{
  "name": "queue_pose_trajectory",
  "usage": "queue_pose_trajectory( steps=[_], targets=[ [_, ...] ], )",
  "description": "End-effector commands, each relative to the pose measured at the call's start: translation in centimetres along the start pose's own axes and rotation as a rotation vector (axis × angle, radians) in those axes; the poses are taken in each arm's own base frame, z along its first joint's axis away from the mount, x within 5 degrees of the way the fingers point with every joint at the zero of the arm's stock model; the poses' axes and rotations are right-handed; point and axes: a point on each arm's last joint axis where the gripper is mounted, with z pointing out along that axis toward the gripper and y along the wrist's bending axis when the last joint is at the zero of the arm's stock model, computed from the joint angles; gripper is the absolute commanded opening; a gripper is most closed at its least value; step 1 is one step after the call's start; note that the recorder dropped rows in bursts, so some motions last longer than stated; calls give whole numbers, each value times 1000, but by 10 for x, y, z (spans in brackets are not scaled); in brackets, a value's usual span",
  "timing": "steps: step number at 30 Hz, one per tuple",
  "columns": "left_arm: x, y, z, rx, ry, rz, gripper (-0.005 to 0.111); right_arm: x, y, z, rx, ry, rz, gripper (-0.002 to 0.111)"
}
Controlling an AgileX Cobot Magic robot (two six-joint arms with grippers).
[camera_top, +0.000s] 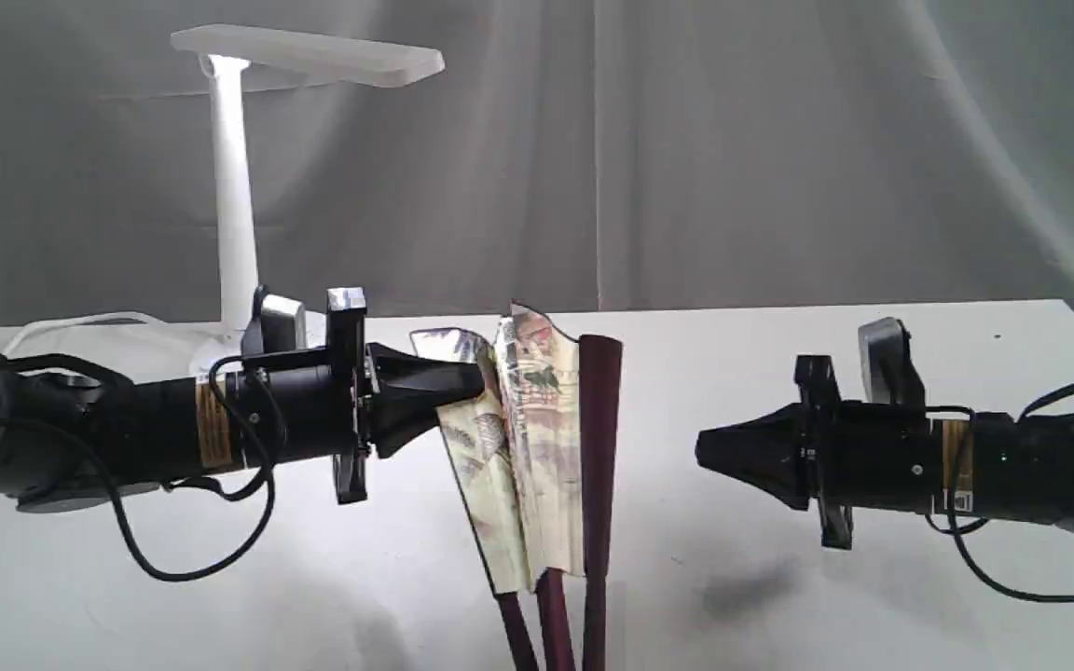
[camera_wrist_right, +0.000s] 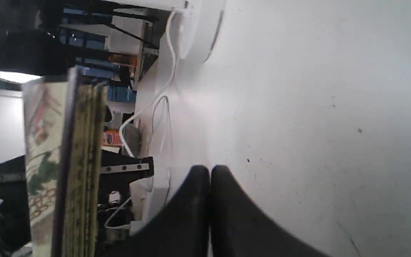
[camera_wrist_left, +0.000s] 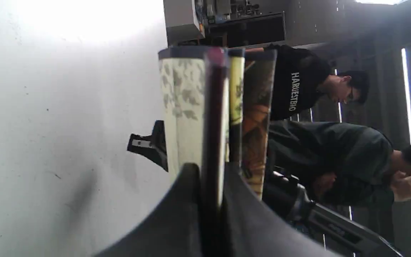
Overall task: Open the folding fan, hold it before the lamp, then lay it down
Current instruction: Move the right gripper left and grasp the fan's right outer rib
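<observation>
**Fan Part-Spread, Pinched by One Edge**

Left gripper (camera_top: 479, 390): clenched on the folding fan (camera_top: 518, 447), fingers (camera_wrist_left: 177, 221) pinching a dark maroon wooden strip at the near edge of the pleats. Just beyond the tips, held upright and only partly spread, ribs running down out of the exterior view. Free guard (camera_top: 599, 438) on the far side of the paper from that grip.

Facing it from well apart, right gripper (camera_top: 700, 450): pressed together on nothing. Behind the left arm, the lamp (camera_top: 232, 186).

Probably light; stiff along the wooden ribs, yet thin in the paper and easily creased or torn. Best taken by the free guard, never the pleats. Draw gently sideways to spread.
</observation>
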Motion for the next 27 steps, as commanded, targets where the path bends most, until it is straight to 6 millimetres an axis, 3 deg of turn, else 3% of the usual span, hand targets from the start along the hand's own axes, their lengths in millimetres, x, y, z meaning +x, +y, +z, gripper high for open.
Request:
queue_pose_trajectory(
  steps=[1,4,9,13,20,27],
  targets=[
    [-2,-9,-2,38,-19,-7,0,-4,-8,3,28,77,77,0],
    [-3,-9,-2,40,-22,-27,0,-5,-3,6,20,76,65,9],
    [-10,-5,-2,6,-104,-55,0,-10,4,6,-4,32,72,40],
    [-14,-6,-2,29,-147,-75,0,-9,5,9,-9,33,74,56],
    [-14,2,-2,21,-148,-90,0,-7,15,20,-37,27,74,57],
    [-16,23,5,68,-115,-128,0,-11,48,19,-67,18,0,57]
  ],
)
